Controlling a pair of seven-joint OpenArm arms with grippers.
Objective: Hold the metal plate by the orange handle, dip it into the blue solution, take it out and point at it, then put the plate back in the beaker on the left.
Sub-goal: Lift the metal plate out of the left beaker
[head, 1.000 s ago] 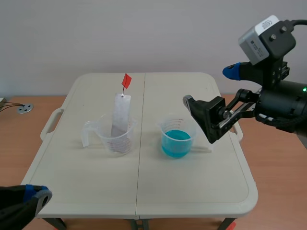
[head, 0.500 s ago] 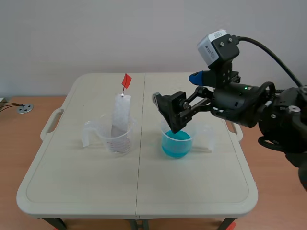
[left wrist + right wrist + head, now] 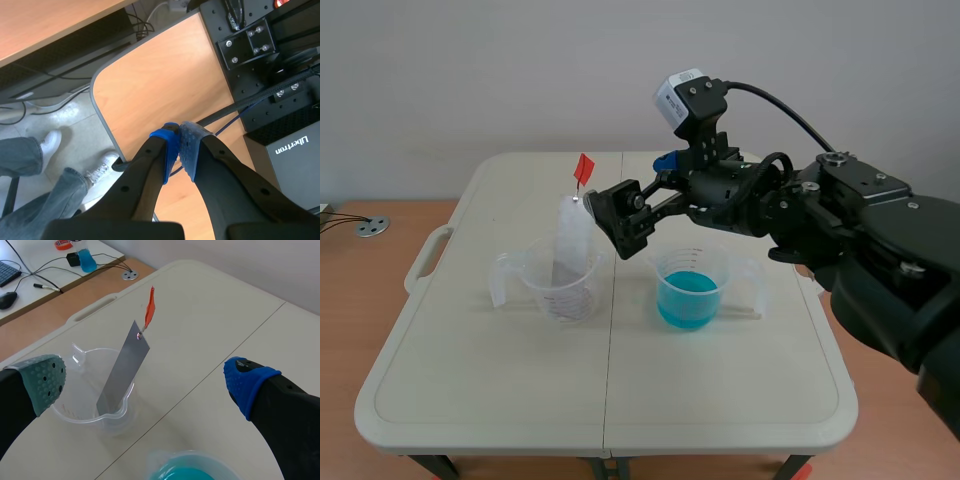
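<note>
The left gripper (image 3: 180, 150) is seen only in its own wrist view. Its two fingers are closed together, the blue and grey pads are pressed one on the other, and nothing is held between them. Under it a wooden desk top (image 3: 150, 90) is seen, and beside the desk a person's legs in jeans with white shoes (image 3: 50, 145).

On the left half of the pale table (image 3: 470, 380) a clear beaker (image 3: 535, 290) is placed. The metal plate (image 3: 570, 240) stands inside this beaker. It is leaned against the rim, and the orange handle (image 3: 583, 168) is attached at its upper end and points up. In the right wrist view the same plate (image 3: 122, 375) and handle (image 3: 149, 307) are seen ahead of the gripper, in line with the gap between its fingers, inside the beaker (image 3: 75, 405).

The right gripper (image 3: 642, 190) is held above the table, just beside the upper part of the plate. Its fingers are spread wide and nothing is grasped. In its own view the right gripper (image 3: 146, 382) is seen with the grey-green pad at one side and the blue pad at the other, and the plate is not touched by either.

On the right half of the table a second beaker (image 3: 715, 262) is placed, and the blue solution (image 3: 687, 300) is contained in it. The right arm (image 3: 860, 230) comes in over this beaker from the right.
</note>
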